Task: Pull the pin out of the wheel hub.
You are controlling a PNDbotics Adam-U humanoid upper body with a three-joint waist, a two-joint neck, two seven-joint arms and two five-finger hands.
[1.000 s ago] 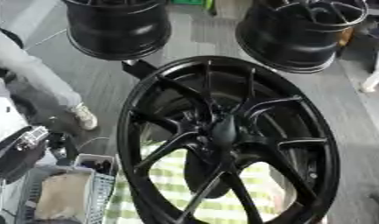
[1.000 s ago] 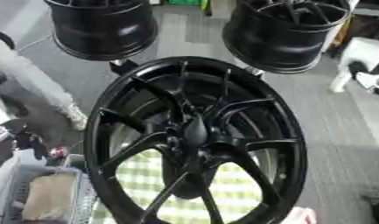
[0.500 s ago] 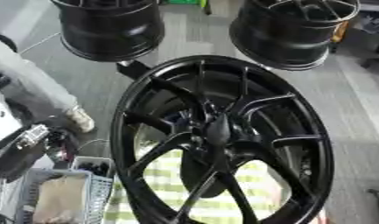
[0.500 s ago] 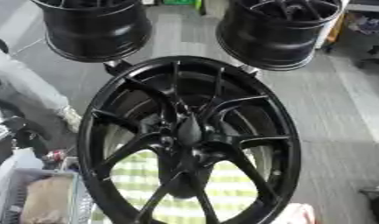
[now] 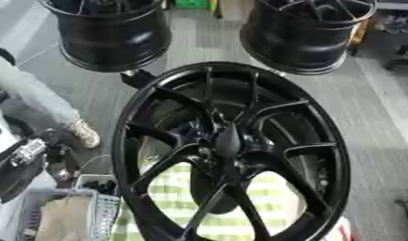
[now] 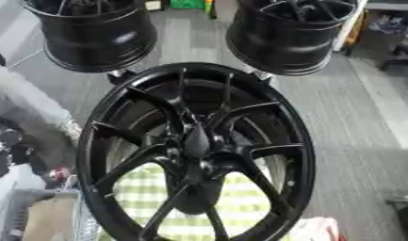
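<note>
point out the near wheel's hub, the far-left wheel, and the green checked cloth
wheel hub [image 5: 227, 141], left eye view, on the raised centre where the spokes meet
far-left wheel [image 5: 116, 35], left eye view, on its outer barrel wall
green checked cloth [image 6: 141, 188], right eye view, on a patch seen between spokes

left arm [image 5: 17, 164] only: comes in at the lower-left edge of the left eye view, black with a silver joint, angled up and to the right. the hand itself can't be made out, so finger state unknown. the right eye view shows just a dark sliver of that arm at the left edge. right arm and hand not in either view
</note>
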